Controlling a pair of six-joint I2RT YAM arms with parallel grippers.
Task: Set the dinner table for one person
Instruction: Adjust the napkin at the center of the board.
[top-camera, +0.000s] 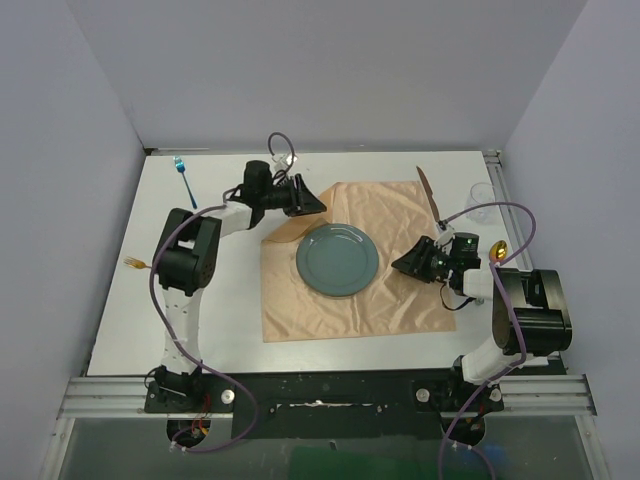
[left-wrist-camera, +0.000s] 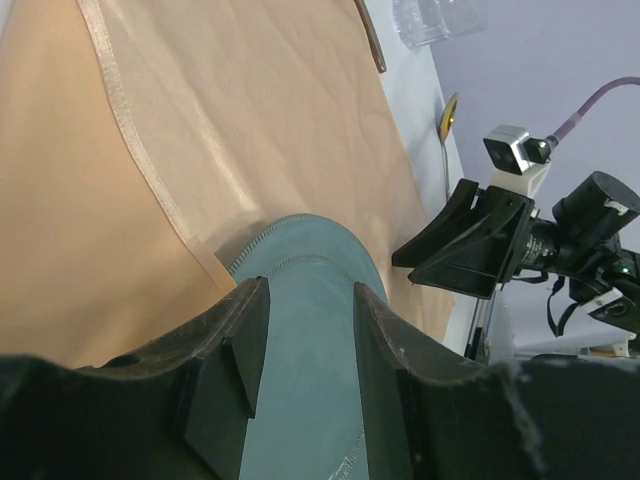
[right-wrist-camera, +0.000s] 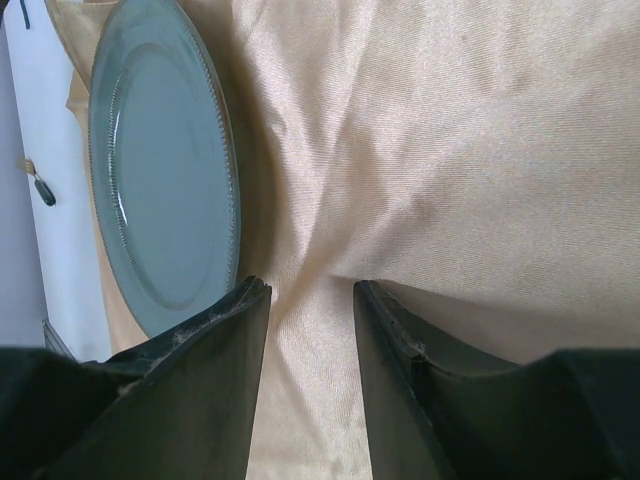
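The white dinner table carries a peach cloth with a teal plate at its middle. My left gripper is open and empty, low over the cloth's far left corner, just behind the plate. In the left wrist view the plate shows between the jaws of that gripper. My right gripper is open and empty at the plate's right, low over wrinkled cloth. In the right wrist view its jaws straddle a fold of cloth, with the plate to the left.
A blue fork lies at the far left and a gold fork at the left edge. A brown knife, a clear glass and a gold spoon lie at the right. Walls enclose three sides.
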